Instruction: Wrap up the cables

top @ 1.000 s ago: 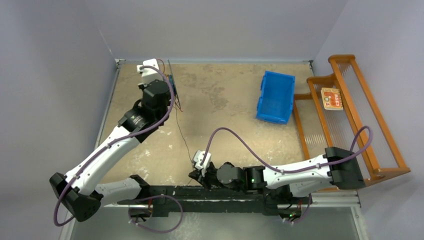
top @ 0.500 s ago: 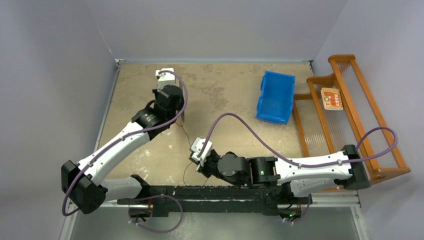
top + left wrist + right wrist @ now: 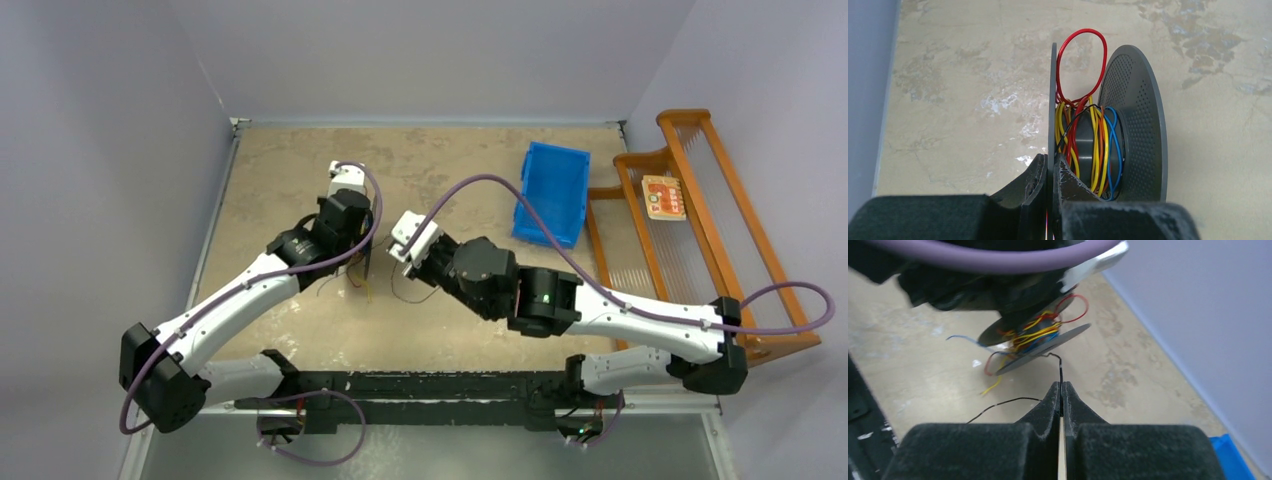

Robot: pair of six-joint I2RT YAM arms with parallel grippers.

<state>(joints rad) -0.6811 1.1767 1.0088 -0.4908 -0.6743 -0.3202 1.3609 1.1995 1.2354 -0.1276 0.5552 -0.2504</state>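
Handling: cables [image 3: 1096, 142] hair-thin, limp — grip black strand [image 3: 1060, 374] close to spool [image 3: 1140, 100].
Left fingers [image 3: 1032, 186]: clenched on spool flange.
Right fingers [image 3: 1046, 407]: pinching black strand.

bare table [image 3: 460, 160] lies open to us at the far side and along the left edge. mid-table is tight: the left gripper [image 3: 1050, 160] clamps the spool [image 3: 1135, 115] by its flange, and the right gripper [image 3: 1061, 387] just beside it pinches the black strand [image 3: 1060, 371], which crosses the gap. the blue bin [image 3: 552, 190] and wooden rack [image 3: 684, 117] block the right.

One spool [image 3: 1134, 125], one blue bin [image 3: 550, 195], one rack [image 3: 690, 262]
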